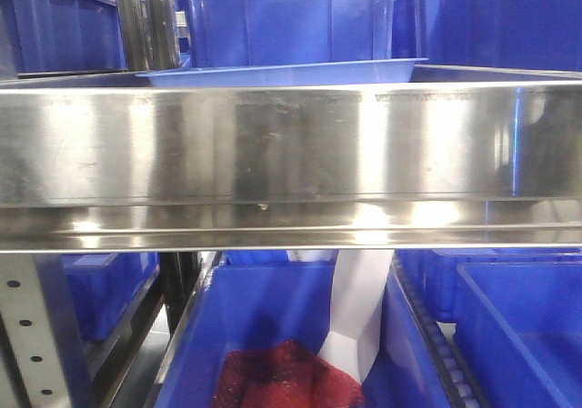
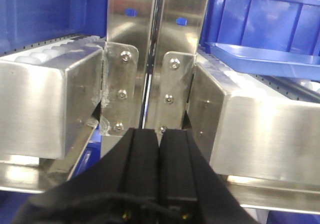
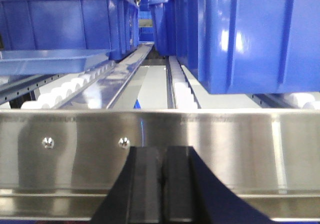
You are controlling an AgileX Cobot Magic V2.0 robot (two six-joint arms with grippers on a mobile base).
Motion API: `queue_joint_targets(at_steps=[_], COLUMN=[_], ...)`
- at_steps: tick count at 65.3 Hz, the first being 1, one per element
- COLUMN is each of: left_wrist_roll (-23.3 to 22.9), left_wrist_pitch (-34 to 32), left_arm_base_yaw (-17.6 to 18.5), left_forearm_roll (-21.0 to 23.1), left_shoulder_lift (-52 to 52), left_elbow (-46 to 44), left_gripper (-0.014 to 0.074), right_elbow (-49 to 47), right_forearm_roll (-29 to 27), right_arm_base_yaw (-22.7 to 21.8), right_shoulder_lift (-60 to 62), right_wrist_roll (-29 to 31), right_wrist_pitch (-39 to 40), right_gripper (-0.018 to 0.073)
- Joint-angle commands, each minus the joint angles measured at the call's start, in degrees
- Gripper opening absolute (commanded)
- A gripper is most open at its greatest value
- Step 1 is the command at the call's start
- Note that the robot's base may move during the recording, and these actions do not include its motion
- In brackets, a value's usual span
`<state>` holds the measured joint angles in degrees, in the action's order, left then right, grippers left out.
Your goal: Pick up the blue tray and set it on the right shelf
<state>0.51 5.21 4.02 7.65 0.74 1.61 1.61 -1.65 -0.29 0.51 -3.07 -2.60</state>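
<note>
Blue tray [image 1: 282, 73]: lying empty on the right shelf [image 1: 291, 144], behind its front rail.
Lower bin [image 1: 273, 326]: holding red mesh, white paper.
Left end effector [image 2: 159, 149]: fingers pressing together, gripping nothing.
Right end effector [image 3: 161, 161]: likewise closed, empty.

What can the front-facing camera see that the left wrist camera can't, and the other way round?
Only the front-facing view shows the level below the shelf: a deep blue bin holding a red mesh bundle and a white sheet. Only the left wrist view shows the left gripper, jaws closed together, facing two bolted steel uprights with screws. Both show the blue tray resting on the right shelf behind its shiny steel front rail, with deep blue bins behind it.
</note>
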Motion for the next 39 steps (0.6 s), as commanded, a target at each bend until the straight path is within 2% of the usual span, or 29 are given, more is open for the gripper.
queue_joint_targets(at_steps=[1, 39], left_wrist_roll=[0.15, 0.15], left_wrist_pitch=[-5.21, -5.21], left_arm_base_yaw=[-0.14, -0.14], left_forearm_roll=[0.0, 0.0], left_shoulder_lift=[0.62, 0.62], left_elbow=[1.8, 1.8], left_gripper=[-0.0048, -0.0048], right_elbow=[-1.31, -1.31], right_forearm_roll=[-0.16, -0.16], right_arm_base_yaw=[-0.32, -0.32], right_shoulder_lift=[0.87, 0.87], right_wrist_roll=[0.85, 0.85], right_wrist_pitch=[5.64, 5.64], right_gripper=[0.0056, 0.0056])
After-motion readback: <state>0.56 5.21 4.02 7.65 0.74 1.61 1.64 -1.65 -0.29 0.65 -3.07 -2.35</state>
